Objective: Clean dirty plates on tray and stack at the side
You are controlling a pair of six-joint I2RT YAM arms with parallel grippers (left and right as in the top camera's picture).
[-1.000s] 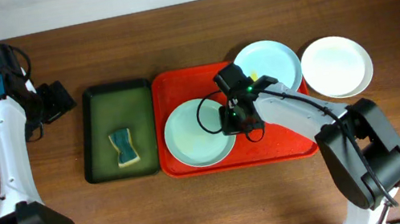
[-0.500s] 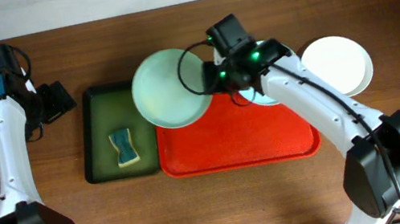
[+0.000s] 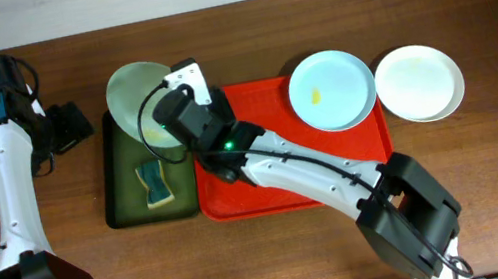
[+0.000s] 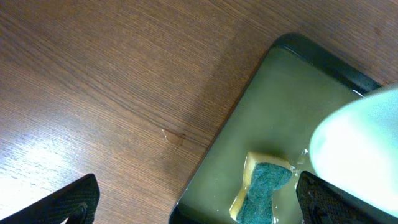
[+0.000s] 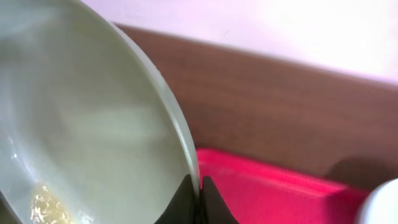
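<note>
Wooden table [image 3: 279, 256]: pale plate [image 3: 136, 98] held tilted above the green tray [image 3: 127, 195], just left of the red tray [image 3: 264, 107].
The right gripper [image 5: 199, 193] pinches the plate's rim, jaws pressed onto it, and a yellow smear sits inside. It is probably best lowered flat beside the sponge [image 3: 153, 183], left of the red tray, with the grip kept firm, so the left gripper [image 3: 74, 123], spread wide further left, can reach the sponge.

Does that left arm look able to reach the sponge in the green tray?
Probably yes. The sponge lies uncovered, and the open left gripper sits just beside the green tray. The plate in the right gripper hangs over its far end, which might crowd it.
</note>
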